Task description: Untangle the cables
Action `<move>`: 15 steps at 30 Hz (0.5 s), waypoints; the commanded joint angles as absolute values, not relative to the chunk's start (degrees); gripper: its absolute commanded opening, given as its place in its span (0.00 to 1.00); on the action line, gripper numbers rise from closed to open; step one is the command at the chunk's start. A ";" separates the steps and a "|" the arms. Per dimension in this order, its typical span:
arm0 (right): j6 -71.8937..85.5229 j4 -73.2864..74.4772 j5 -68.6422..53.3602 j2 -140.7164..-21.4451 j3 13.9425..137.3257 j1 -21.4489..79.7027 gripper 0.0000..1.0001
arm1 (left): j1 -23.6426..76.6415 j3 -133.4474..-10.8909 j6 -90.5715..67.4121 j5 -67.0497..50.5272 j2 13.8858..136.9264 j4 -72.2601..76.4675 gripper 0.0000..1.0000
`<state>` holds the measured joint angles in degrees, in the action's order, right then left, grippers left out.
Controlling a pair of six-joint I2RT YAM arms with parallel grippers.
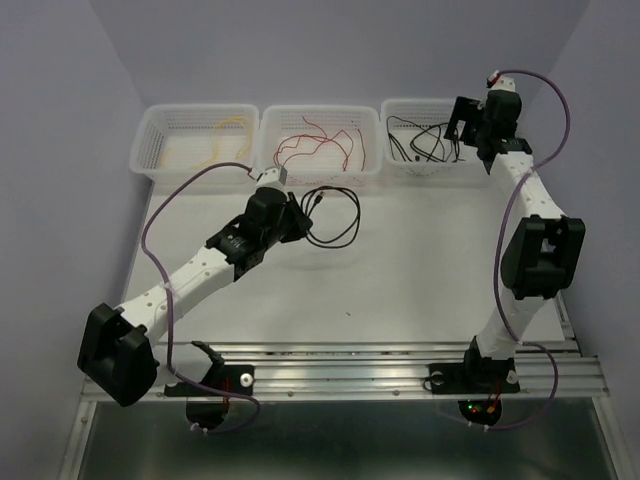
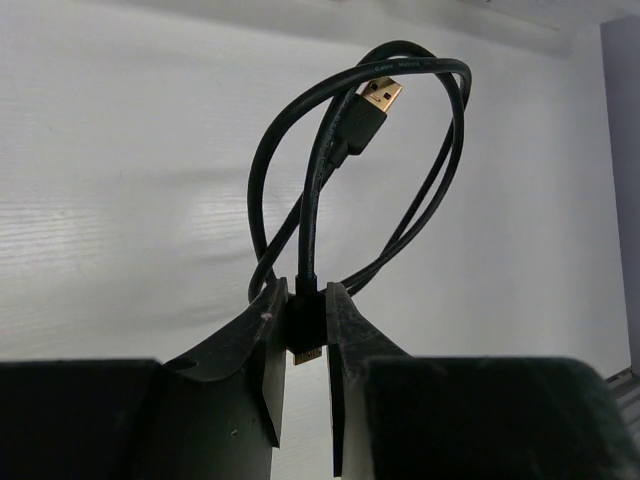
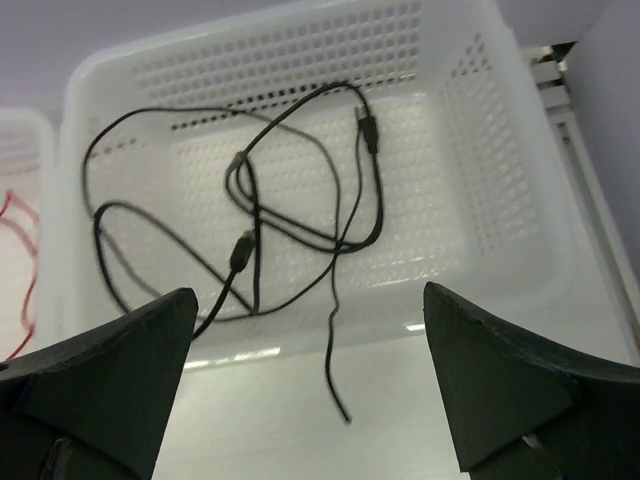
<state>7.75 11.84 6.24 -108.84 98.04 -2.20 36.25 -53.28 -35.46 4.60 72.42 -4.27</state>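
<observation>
White tabletop [image 1: 420,280] under lavender walls [image 1: 50,120], with three perforated white plastic baskets [image 1: 320,107] along its far edge. In the air above the table hangs a thin black USB cable [image 2: 308,220] in loose loops: light, limp, I judge, and best held by a stiff plug. My left claw [image 2: 306,292] pinches exactly there, pressed together on one plug end. My right claw [image 3: 310,300] hangs spread wide, empty, over the far right corner basket [image 3: 500,200] of tangled black wires [image 3: 245,175]
</observation>
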 commanded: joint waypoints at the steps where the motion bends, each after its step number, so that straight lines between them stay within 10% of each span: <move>1: 5.80 11.88 -14.03 -96.72 91.71 -2.29 1.00 | 36.21 -52.29 -35.07 5.62 67.60 -3.07 0.00; 9: 6.35 -1.04 -52.24 -85.26 72.36 1.22 1.00 | 36.21 -52.56 -32.43 5.10 63.81 -3.43 0.00; 15: 0.52 0.71 -55.29 -80.42 65.92 19.04 1.00 | 36.21 -52.30 -30.50 2.11 59.78 -2.72 0.00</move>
